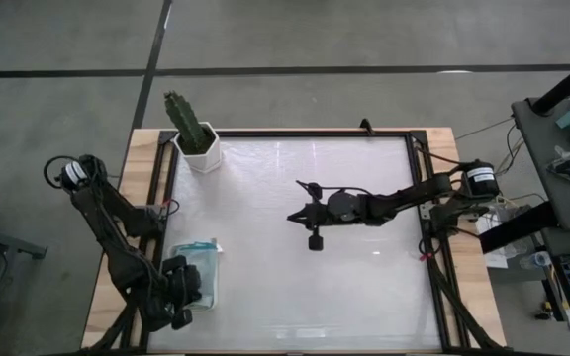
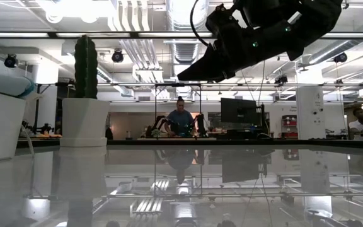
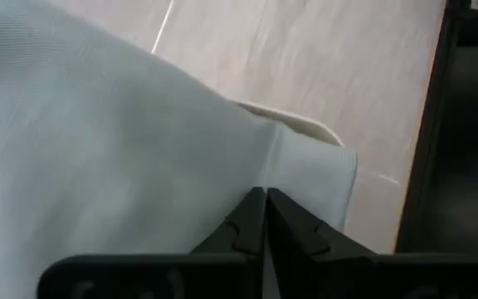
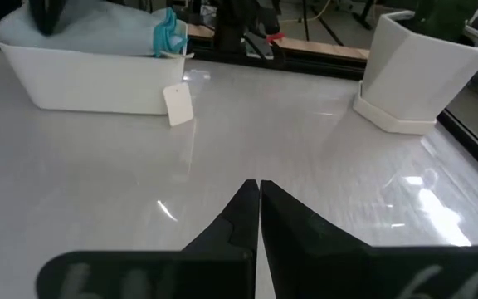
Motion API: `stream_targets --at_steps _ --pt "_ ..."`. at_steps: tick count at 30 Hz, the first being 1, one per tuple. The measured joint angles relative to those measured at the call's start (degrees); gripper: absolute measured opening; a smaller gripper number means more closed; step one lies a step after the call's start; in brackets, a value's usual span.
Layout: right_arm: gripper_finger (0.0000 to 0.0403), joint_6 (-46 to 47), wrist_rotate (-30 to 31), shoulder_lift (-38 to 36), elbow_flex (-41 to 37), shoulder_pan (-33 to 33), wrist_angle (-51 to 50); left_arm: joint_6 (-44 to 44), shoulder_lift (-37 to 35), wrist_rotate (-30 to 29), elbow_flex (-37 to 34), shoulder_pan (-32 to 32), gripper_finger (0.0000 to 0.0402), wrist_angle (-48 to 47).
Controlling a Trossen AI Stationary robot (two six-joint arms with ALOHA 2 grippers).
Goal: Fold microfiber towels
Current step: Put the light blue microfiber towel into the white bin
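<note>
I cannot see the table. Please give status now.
Left gripper shut over tray of towels. Right gripper shut, empty, mid-table. Potted cactus at far corner, clear.

Bright overhead light — glare streaks the table [image 1: 364,287] — left wrist view blurred.

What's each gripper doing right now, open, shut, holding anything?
Left gripper: shut, empty, over the towels in the tray.
Right gripper: shut, empty, above mid-table.
</note>
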Motion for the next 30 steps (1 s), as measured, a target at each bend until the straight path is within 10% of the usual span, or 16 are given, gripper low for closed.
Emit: stream_targets --at_steps 17,30 --pt "0.0009 1.36 0.0 -0.01 0.0 0.0 -2.33 -9.82 0.1 14.74 8.49 -0.66 0.0 -10.62" --pt "0.0009 1.43 0.0 -0.01 0.0 0.0 -2.45 -10.44 4.45 15.22 6.4 -1.11 0.0 -7.85"
